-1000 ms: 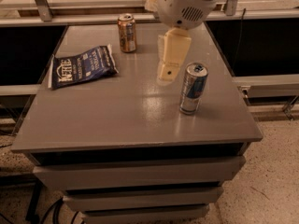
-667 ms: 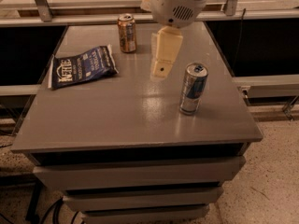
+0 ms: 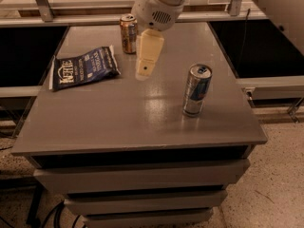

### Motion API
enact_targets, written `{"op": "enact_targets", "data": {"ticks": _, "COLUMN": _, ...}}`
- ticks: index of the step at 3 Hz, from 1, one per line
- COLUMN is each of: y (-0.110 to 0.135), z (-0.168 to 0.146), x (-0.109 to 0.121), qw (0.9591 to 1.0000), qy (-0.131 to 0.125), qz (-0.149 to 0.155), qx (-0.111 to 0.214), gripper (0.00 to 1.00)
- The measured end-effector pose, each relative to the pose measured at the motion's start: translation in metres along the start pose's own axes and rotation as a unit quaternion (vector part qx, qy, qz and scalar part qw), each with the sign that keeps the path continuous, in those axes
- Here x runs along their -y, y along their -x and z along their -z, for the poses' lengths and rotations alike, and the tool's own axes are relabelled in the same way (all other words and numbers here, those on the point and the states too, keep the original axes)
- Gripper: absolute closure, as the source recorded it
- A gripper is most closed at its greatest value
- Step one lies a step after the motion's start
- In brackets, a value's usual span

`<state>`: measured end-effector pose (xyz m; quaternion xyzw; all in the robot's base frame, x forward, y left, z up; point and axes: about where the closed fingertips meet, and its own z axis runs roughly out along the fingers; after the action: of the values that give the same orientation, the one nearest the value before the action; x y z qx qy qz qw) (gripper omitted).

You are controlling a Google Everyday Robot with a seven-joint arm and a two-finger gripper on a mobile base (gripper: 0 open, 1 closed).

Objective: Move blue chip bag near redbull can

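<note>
- The claw was held over the tabletop, between the bag and the redbull can.
- Open or closed could not be told.
- The bag was laid flat at the left, well apart from that can.

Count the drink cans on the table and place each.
2. The redbull can stands right of centre; the orange-brown can stands at the back, just left of the gripper, which hangs above the table. The arm may hide more.
</note>
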<state>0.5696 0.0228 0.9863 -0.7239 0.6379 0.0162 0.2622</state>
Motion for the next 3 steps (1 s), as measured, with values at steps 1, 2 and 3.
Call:
{"op": "enact_targets", "data": {"ticks": 1, "y": 0.006, "z": -0.022, "x": 0.014, "qw": 1.0000, "qy": 0.002, "qz": -0.004, "qx": -0.001, "gripper": 0.00}}
{"op": "enact_targets", "data": {"ticks": 2, "y": 0.021, "z": -0.067, "x": 0.042, "qw": 0.9997, "qy": -0.001, "qz": -0.023, "qx": -0.010, "gripper": 0.00}}
{"op": "enact_targets", "data": {"ticks": 3, "y": 0.021, "z": -0.067, "x": 0.042, "qw": 0.9997, "qy": -0.001, "qz": -0.023, "qx": -0.010, "gripper": 0.00}}
